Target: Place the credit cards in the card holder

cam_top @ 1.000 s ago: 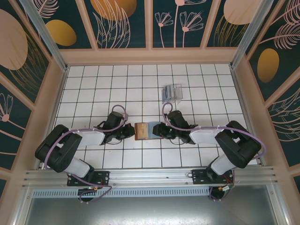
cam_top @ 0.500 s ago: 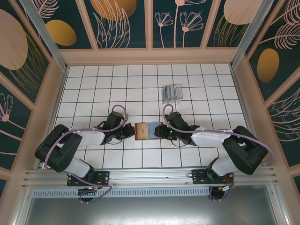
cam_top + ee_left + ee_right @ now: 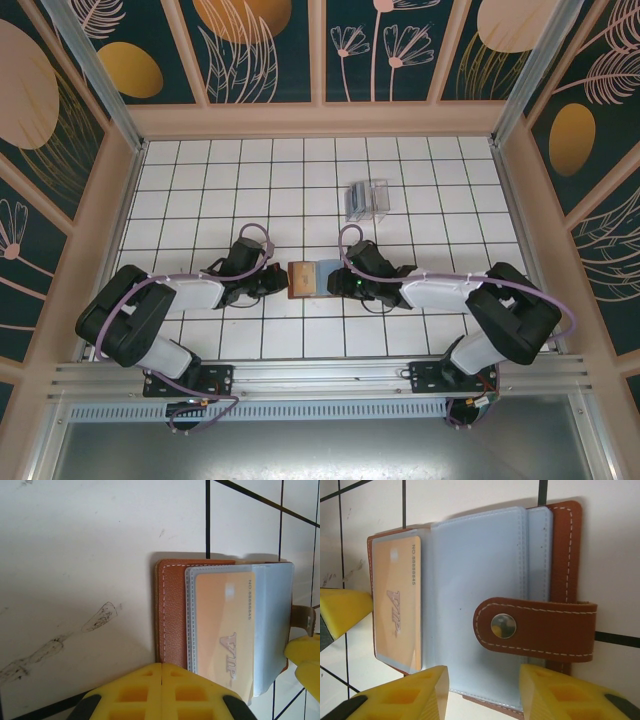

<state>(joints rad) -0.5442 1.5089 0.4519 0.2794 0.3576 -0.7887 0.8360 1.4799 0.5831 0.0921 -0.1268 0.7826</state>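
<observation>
- While the reddish-brown leather-look folding card holder [image 3: 308, 278] lies open and flat on the white tiled bench [image 3: 200, 190], it sits between the two arms' tips, near the middle of the bench.
- Clear plastic sleeves [image 3: 475, 580] fan across the holder's inside; the outermost one holds an orange rectangular card [image 3: 397, 610] printed "VIP".
- A brown stitched strap [image 3: 535, 627] with a round metal snap lies across the sleeves.
- The left pincer [image 3: 161, 667] is clenched, yellow pads pressed together, right at the holder's edge.
- The right pincer [image 3: 482, 670] is released, its yellow fingers spread at the opposite edge, gripping nothing.
- A clear plastic box [image 3: 366, 200] stands farther back, well apart.
</observation>
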